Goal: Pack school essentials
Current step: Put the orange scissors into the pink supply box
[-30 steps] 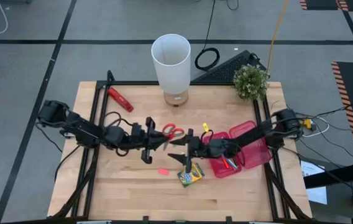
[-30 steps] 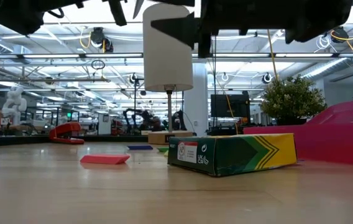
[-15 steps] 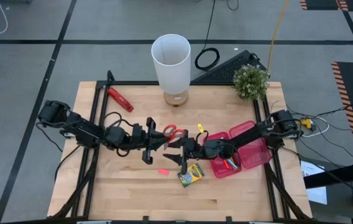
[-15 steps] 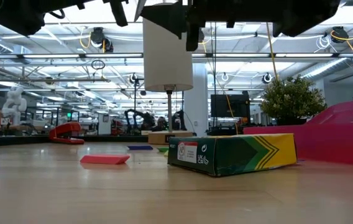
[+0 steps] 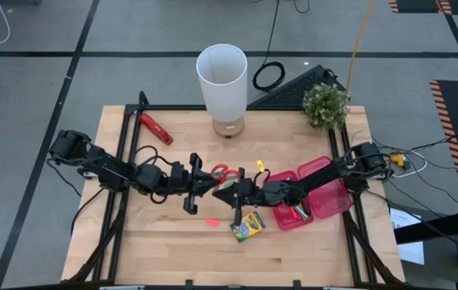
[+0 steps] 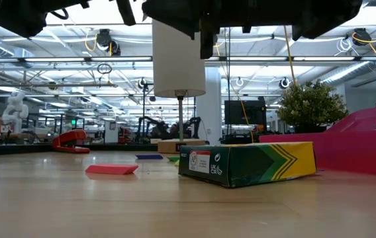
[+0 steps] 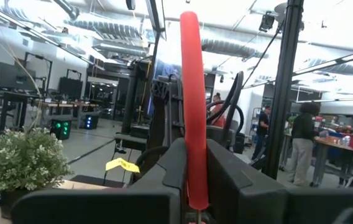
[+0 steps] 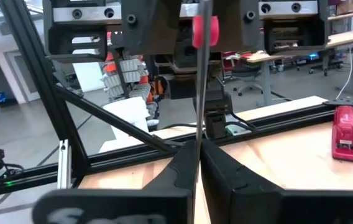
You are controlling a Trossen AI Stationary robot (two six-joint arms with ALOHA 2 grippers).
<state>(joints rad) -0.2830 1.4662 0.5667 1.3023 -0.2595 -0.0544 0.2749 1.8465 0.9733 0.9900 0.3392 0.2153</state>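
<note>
Left wrist view first: the left gripper [image 7: 195, 171] has its jaws clamped on the red plastic loop of the red-handled metal scissors [image 7: 190, 93], which stand straight up out of the grip. Over on the right wrist view, the right gripper [image 8: 196, 158] has its jaws pressed together on the thin steel blade end of the same scissors, so both arms hold the one tool, nose to nose, lifted off the wood.

Looks like a handover, mid-table, with neither side letting go yet. Next, I'd say, the left jaws need to part cleanly so the right arm can carry the scissors away without twisting them.

Just behind the right gripper sits the pink translucent plastic case [image 5: 322, 172], lying open, a few coloured items already inside. Below the meeting jaws, on the table, lie the yellow-green cardboard crayon box [image 5: 247, 227] and a small pink eraser [image 5: 212, 221], both unpacked.
</note>
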